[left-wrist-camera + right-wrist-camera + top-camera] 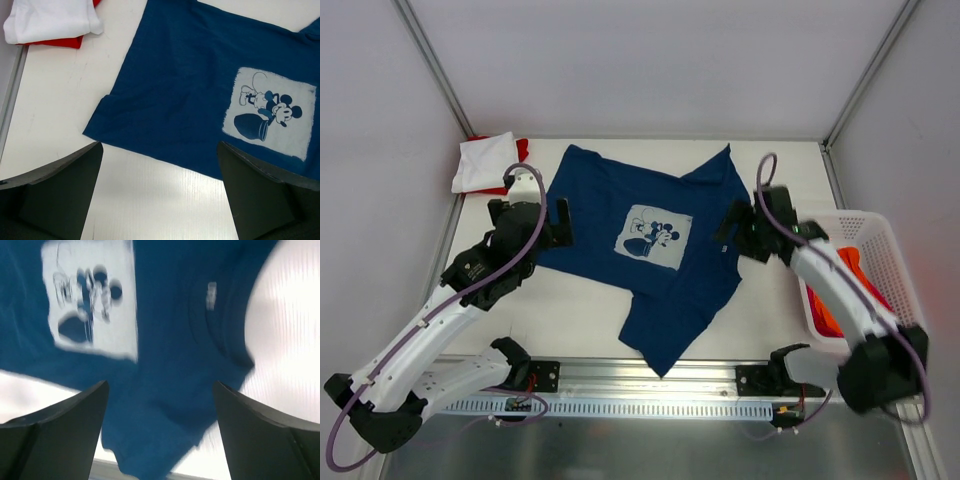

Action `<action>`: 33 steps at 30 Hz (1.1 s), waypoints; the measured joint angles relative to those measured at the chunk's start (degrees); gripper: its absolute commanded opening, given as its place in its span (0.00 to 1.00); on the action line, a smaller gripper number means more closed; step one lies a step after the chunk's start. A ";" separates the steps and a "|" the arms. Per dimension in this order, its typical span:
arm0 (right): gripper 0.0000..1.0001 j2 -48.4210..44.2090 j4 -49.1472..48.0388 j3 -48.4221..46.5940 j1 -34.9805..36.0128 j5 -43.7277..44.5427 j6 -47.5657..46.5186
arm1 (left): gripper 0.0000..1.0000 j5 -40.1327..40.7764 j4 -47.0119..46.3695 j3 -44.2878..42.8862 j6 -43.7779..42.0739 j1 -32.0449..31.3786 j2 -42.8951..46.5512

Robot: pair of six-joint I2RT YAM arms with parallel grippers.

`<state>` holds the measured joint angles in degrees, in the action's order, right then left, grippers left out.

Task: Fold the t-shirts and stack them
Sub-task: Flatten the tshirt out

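The navy t-shirt (650, 250) is spread print-up on the table (570, 320). The left gripper (556, 226) and the right gripper (731, 233) are seen wide open at its opposite edges, with nothing gripped.

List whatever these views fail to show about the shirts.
- Basket contents, top view: the right arm covers most; only orange and red cloth shows.
- Red shirt, left wrist view: mostly under the white shirt, both cut by the top edge.
- Neck label on the navy shirt, right wrist view: blurred.

Bright, even light; right-wrist motion blur
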<state>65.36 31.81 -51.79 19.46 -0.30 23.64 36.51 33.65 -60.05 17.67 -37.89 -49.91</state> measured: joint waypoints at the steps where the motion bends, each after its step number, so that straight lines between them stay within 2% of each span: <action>1: 0.88 6.12 -0.33 -4.76 -1.73 -1.90 -1.29 | 0.99 -0.04 0.04 0.02 0.00 -0.44 0.17; 6: 0.83 32.24 -8.72 -23.34 -6.54 -9.09 -5.40 | 0.99 -0.04 -0.09 0.22 0.00 -2.95 0.37; 12: 0.84 49.90 -9.62 -42.40 -6.99 -18.25 -6.51 | 0.99 0.09 -0.11 0.79 -0.07 -5.22 0.50; 16: 0.83 54.29 -8.37 -50.86 -7.15 -19.30 -7.26 | 0.99 1.79 -0.13 1.25 -0.17 -7.93 0.66; 21: 0.84 55.36 -5.33 -56.06 -8.39 -16.11 -9.14 | 0.99 4.22 -0.09 1.84 -0.35 -9.84 1.05; 27: 0.84 55.34 -3.02 -54.31 -10.03 -6.29 -10.43 | 0.99 6.27 -0.17 2.23 -0.33 -10.56 0.94; 33: 0.84 55.91 -1.18 -51.47 -10.86 -2.80 -10.62 | 0.99 7.61 -0.24 2.47 -0.35 -10.56 -2.21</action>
<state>121.27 30.63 -103.26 8.60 -3.09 13.02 44.12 33.41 -57.58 17.32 -48.45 -52.12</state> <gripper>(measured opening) 0.838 0.990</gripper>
